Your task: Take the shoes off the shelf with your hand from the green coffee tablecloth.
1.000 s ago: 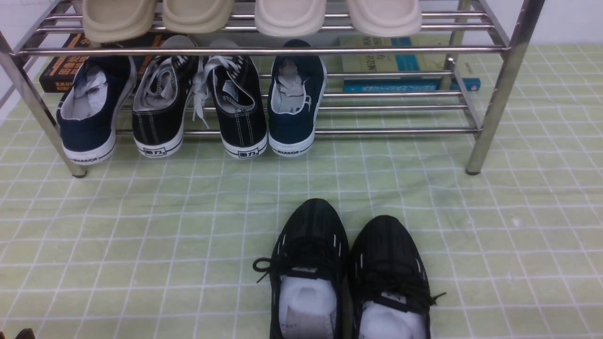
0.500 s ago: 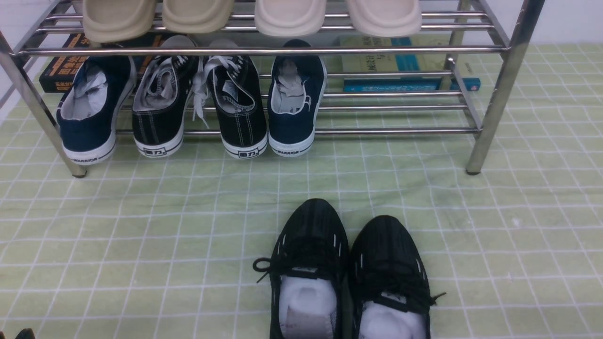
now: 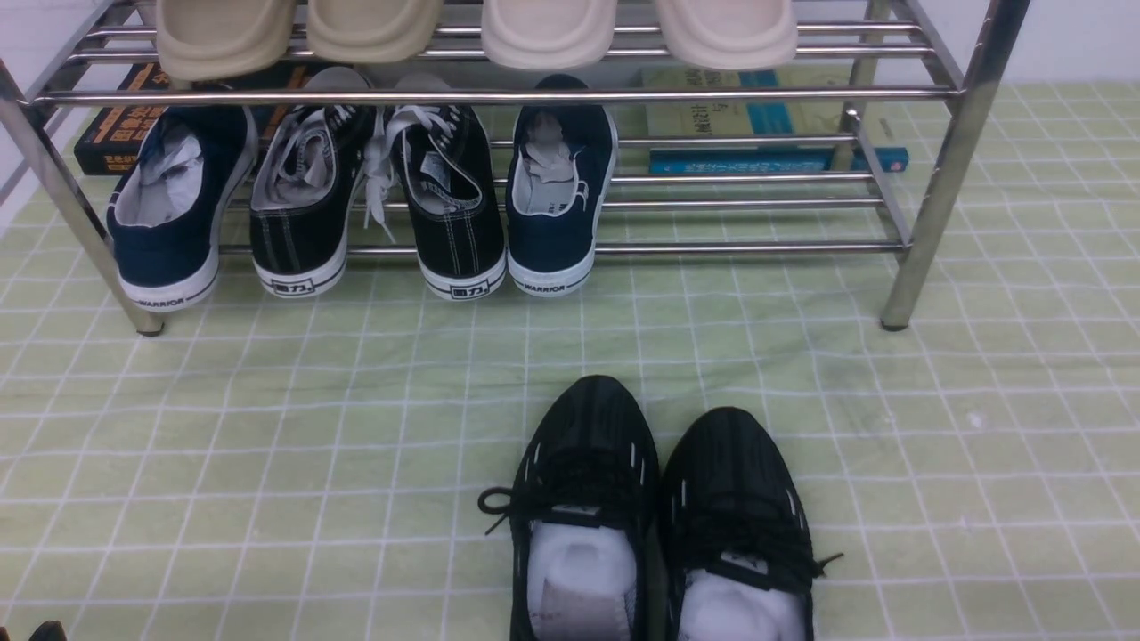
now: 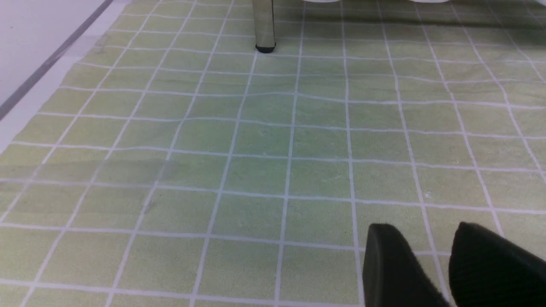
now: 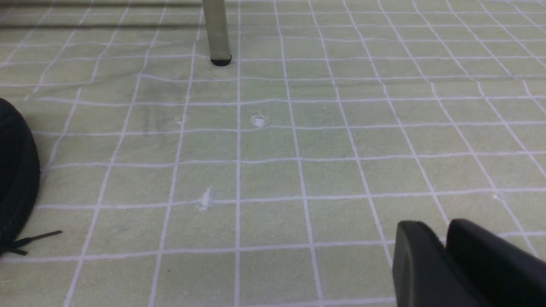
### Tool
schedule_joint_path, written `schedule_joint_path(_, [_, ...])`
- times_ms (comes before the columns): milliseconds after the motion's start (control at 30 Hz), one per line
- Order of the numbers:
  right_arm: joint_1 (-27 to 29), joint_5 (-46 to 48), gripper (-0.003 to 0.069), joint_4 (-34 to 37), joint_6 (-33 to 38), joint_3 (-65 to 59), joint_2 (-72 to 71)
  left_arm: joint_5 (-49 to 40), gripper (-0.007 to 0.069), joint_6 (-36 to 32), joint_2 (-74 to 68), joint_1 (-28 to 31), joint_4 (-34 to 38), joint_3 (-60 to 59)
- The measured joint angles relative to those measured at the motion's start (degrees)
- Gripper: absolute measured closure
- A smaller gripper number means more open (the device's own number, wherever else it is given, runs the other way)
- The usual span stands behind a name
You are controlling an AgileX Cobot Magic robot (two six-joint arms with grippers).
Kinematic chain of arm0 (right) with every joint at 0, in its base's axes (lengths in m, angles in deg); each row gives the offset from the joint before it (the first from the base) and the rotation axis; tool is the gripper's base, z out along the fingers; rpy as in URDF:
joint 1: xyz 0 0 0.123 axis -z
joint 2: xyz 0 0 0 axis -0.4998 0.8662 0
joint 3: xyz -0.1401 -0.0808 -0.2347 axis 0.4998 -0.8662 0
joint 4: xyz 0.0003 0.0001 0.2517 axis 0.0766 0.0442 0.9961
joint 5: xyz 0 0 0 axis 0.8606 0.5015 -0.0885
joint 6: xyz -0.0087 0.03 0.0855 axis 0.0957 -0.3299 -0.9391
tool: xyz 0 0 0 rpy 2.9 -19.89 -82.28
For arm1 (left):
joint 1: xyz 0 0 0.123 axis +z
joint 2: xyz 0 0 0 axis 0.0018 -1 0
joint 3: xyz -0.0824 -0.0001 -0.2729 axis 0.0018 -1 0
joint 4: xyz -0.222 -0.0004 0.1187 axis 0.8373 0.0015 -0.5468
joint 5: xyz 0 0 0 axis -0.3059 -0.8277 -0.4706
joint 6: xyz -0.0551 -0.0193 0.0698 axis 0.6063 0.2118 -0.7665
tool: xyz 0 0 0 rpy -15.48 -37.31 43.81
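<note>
Compared with one second ago, nothing has moved in the front view. The shoes [image 3: 659,516] stand side by side on the green coffee tablecloth [image 3: 267,445], well in front of the shelf [image 3: 944,178] (other sneakers remain on its lower tier). The left gripper [image 4: 448,264] hovers over bare cloth with its fingers apart, holding nothing. The right gripper [image 5: 445,260] shows only a narrow gap and holds nothing. A white wall stands behind.
</note>
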Motion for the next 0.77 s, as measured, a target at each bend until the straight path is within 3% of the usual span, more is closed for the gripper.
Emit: schedule_joint_path(767, [0.0, 0.0, 0.0512, 0.0, 0.0, 0.0, 0.0, 0.0, 0.0383, 0.0, 0.0, 0.0, 0.0, 0.0])
